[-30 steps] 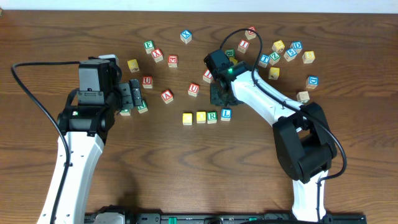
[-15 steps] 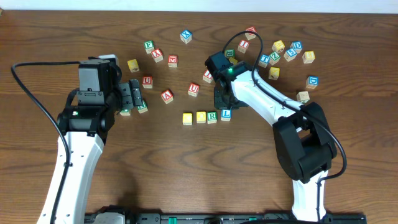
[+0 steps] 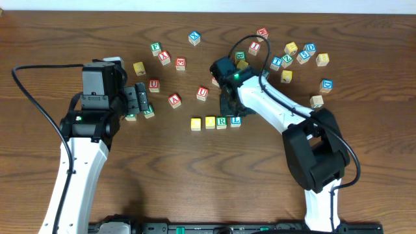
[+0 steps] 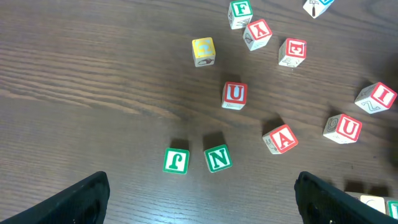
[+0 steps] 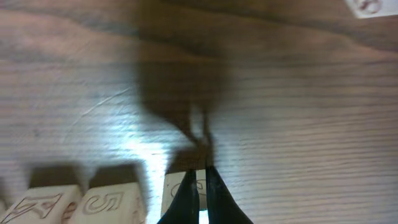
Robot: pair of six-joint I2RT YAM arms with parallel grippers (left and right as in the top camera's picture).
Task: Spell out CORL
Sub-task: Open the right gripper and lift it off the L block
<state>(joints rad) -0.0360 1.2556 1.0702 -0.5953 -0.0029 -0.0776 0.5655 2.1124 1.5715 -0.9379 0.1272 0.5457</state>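
Wooden tabletop [image 3: 162, 162] under your arms carries the CORL cubes [image 3: 222, 121] in one tight row: two yellow, then R and L. Your right gripper [image 3: 229, 106] hangs just beyond that row, fingers pressed together, holding nothing. Your left gripper [image 3: 139, 99] sits well left of the row, spread wide.

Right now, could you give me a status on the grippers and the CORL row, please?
Left gripper open, away left. Right gripper shut, empty, tips behind CORL row. Row lined up; nothing blocking.
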